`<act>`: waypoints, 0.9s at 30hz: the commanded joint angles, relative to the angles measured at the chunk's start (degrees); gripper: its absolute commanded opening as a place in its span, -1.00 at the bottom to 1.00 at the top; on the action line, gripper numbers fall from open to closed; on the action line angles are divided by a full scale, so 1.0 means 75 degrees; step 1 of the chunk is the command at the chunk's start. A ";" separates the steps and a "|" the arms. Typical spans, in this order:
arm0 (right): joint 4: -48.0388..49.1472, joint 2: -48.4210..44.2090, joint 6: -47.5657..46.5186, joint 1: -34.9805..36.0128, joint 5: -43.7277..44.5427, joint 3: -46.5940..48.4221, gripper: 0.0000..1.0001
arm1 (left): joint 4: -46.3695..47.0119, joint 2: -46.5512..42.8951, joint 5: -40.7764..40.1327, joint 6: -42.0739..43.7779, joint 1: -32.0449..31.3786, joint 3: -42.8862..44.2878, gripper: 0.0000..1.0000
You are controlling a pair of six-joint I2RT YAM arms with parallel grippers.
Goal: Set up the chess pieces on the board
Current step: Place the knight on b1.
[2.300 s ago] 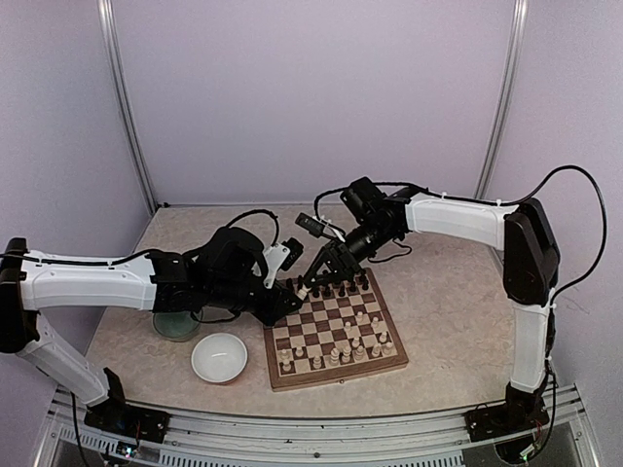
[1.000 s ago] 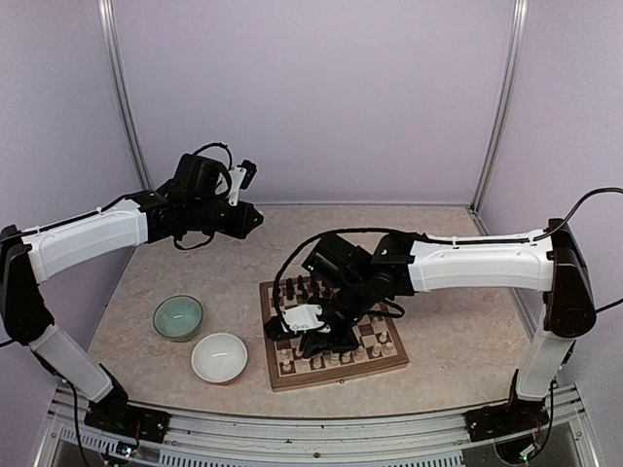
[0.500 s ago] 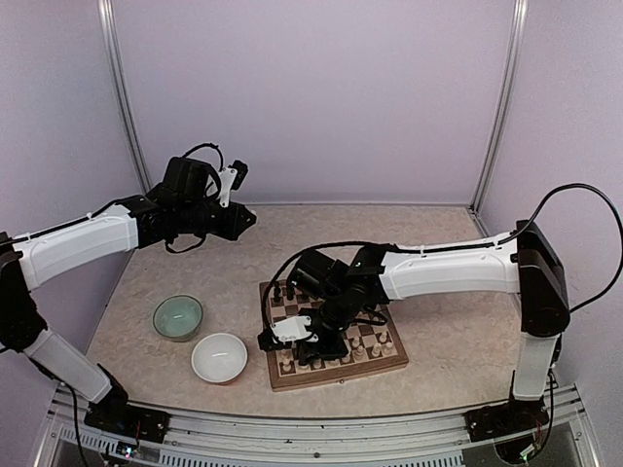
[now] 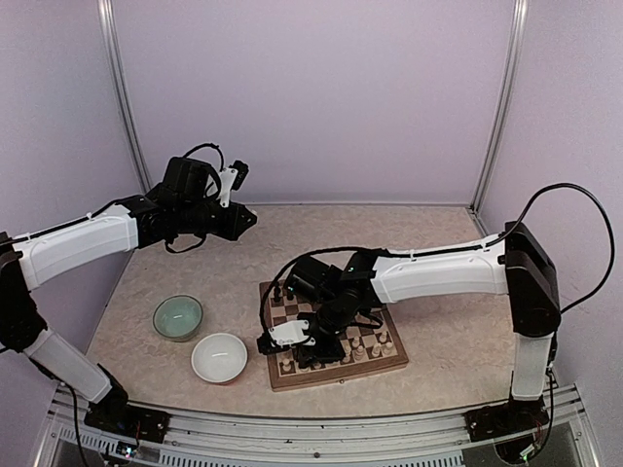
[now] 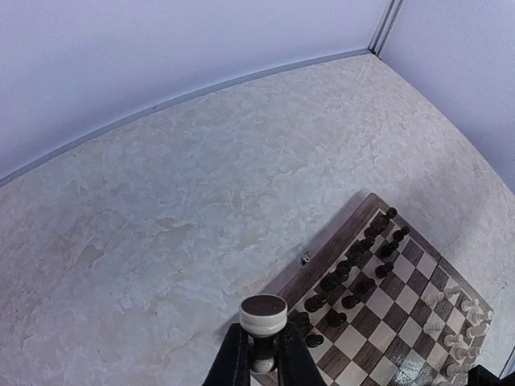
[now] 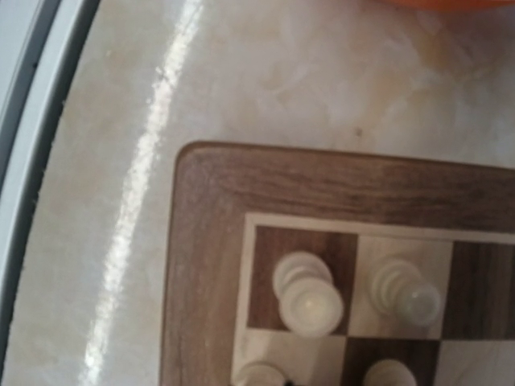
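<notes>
Green bowl (image 4: 178,317) and white bowl (image 4: 219,357) sit beside board (image 4: 341,373) holding chess pieces (image 6: 311,305).

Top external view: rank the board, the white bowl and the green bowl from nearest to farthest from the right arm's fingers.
From the right gripper, its fingers low over the board's near-left corner:
1. The board: directly beneath.
2. The white bowl: just left of the board, near the table's front edge.
3. The green bowl: farther left and a little back.
</notes>
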 commanded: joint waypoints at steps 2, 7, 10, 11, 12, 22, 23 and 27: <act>0.0088 0.0122 0.0112 0.0089 0.0103 0.0163 -0.92 | 0.0078 -0.0062 0.0104 0.0097 0.0010 0.0065 -0.86; 0.0115 0.0146 0.0151 0.0089 0.0040 0.0193 -0.90 | 0.0047 -0.0010 0.0153 0.0103 0.0010 0.0083 -0.85; 0.0141 0.0170 0.0168 0.0089 0.0049 0.0205 -0.89 | 0.0040 -0.0006 0.0163 0.0108 0.0010 0.0087 -0.86; 0.0150 0.0178 0.0177 0.0086 0.0051 0.0208 -0.89 | 0.0046 0.0000 0.0165 0.0109 0.0010 0.0088 -0.86; 0.0164 0.0202 0.0193 0.0088 0.0049 0.0214 -0.88 | 0.0047 -0.0001 0.0166 0.0109 0.0010 0.0088 -0.86; 0.0103 0.0313 0.0241 0.0089 0.0010 0.0358 -0.79 | 0.0011 -0.0015 0.0219 0.0120 0.0010 0.0100 -0.85; 0.0088 0.0303 0.0233 0.0087 0.0013 0.0352 -0.75 | 0.0012 -0.0011 0.0221 0.0123 0.0010 0.0100 -0.85; 0.0043 0.0179 0.0208 0.0089 0.0016 0.0323 -0.54 | -0.0001 0.0009 0.0258 0.0132 0.0010 0.0099 -0.85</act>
